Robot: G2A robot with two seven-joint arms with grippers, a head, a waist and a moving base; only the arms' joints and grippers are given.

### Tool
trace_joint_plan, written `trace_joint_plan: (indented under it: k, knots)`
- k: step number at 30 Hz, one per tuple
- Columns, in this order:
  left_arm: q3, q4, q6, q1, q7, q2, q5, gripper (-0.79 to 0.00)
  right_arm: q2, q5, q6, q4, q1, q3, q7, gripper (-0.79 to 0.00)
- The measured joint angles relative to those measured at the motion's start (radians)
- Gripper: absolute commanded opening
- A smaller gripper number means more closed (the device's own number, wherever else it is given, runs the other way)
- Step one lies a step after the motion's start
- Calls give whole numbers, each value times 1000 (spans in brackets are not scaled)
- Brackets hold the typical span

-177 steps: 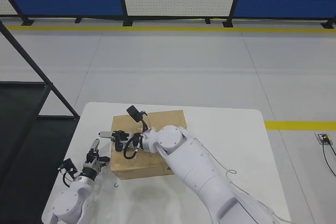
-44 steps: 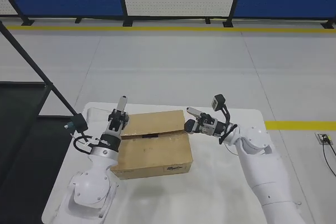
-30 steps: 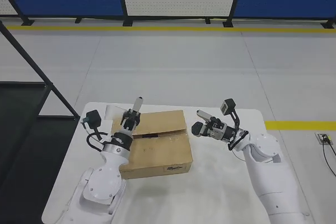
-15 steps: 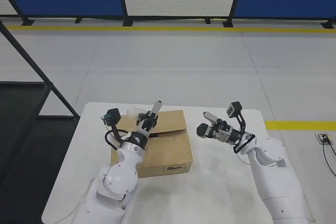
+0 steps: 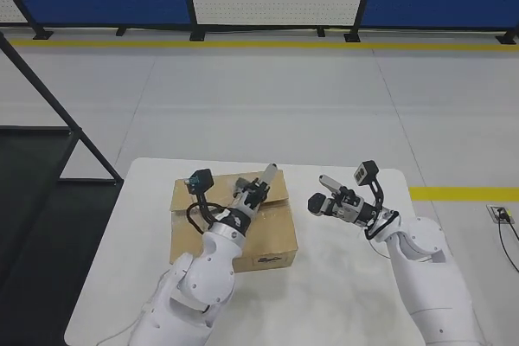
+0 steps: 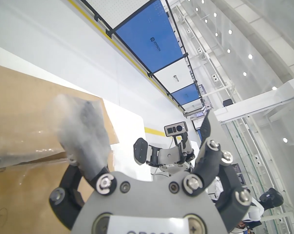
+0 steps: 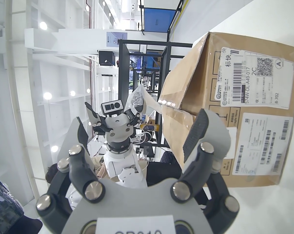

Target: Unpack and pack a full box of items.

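- White table (image 5: 346, 277) on a pale hall floor, with blue and white panels along the far wall.
- Cardboard box (image 5: 251, 235): stands on the table left of centre, with clear tape along the top seam and printed labels on the side facing the right arm.
- Left gripper (image 5: 261, 182): above the box's far right corner, fingers spread wide.
- Clear plastic bag (image 7: 136, 96): draped over one left finger, on the box side.
- Right gripper (image 5: 322, 194): just beside the box, apart from it, fingers spread wide and pointed towards it.
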Motion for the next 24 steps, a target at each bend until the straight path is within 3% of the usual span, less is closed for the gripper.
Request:
trace_joint_plan:
  k: [19, 24]
  knots:
    - [65, 76, -8, -40, -27, -36, 40, 0, 21, 37, -16, 28, 11, -22, -11, 0]
    - [50, 50, -19, -37, -17, -42, 35, 0, 25, 44, -16, 35, 18, -35, -17, 0]
